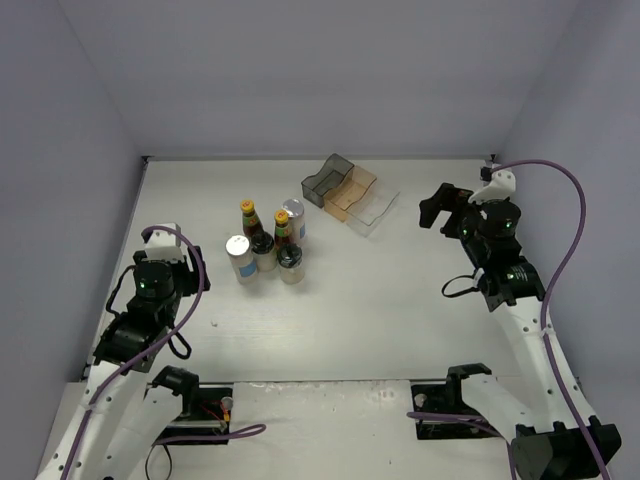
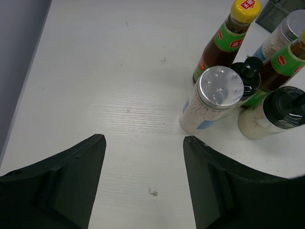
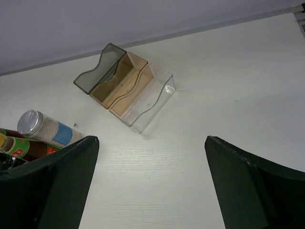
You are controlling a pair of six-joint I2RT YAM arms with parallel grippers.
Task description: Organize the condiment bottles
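Six condiment bottles stand clustered left of the table's centre. Two sauce bottles [image 1: 248, 215] [image 1: 282, 225] have yellow caps. Two silver-lidded shakers [image 1: 240, 257] [image 1: 294, 217] and two black-topped jars [image 1: 264, 251] [image 1: 290, 264] stand among them. My left gripper [image 1: 168, 243] is open and empty, left of the cluster. In the left wrist view it [image 2: 143, 140] hangs over bare table, with the near shaker [image 2: 217, 98], a sauce bottle [image 2: 228, 39] and a jar [image 2: 280, 113] just ahead to the right. My right gripper [image 1: 443, 206] [image 3: 151, 140] is open and empty, right of the rack.
A stepped plastic rack [image 1: 350, 192] with smoky, amber and clear sections sits at the back centre, empty; it also shows in the right wrist view [image 3: 126, 86]. Grey walls close in the table on three sides. A small speck [image 2: 153, 192] lies on the table.
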